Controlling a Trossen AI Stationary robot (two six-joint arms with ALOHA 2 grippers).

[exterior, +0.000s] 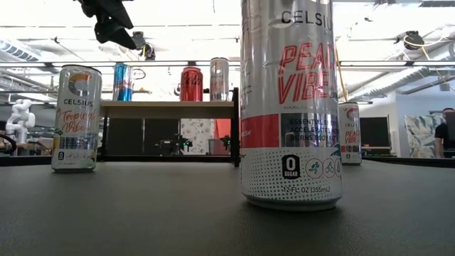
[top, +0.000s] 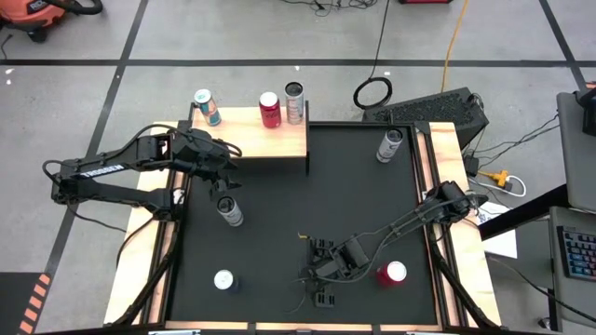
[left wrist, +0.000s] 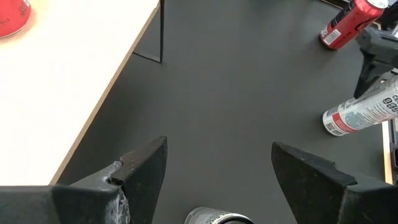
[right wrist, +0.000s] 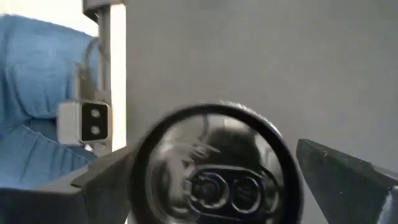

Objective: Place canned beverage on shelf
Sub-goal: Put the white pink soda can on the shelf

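**Desk:** Where is your left end effector (top: pixel 226 190)?

**Me:** I have it hanging over the black surface (top: pixel 354 195), just off the front edge of the shelf (top: pixel 247 144). Its fingers (left wrist: pixel 140 171) are spread wide with nothing between them. Directly below sits a silver can (top: pixel 230 212), upright. In the left wrist view I see only its rim (left wrist: pixel 217 216), centred under the gap and not touched.

**Desk:** So that can is not on the shelf?

**Me:** No. It stands on the surface, near the shelf but apart from it. The shelf board already carries three upright cans along its far edge: a blue-and-white can (top: pixel 207 108), a red can (top: pixel 270 110) and a grey can (top: pixel 295 102).

**Desk:** And the right side?

**Me:** My right end effector (right wrist: pixel 211 149) is low at the near middle of the surface, fingers spread as wide as they go. A round can top (right wrist: pixel 217 168) fills the space between them in its wrist view. I cannot tell whether they touch it.

**Desk:** Any other cans?

**Me:** A red-sided can (top: pixel 391 273) beside the right arm, a white-topped can (top: pixel 223 279) at the near left, and a corner can (top: pixel 390 145) at the far right.
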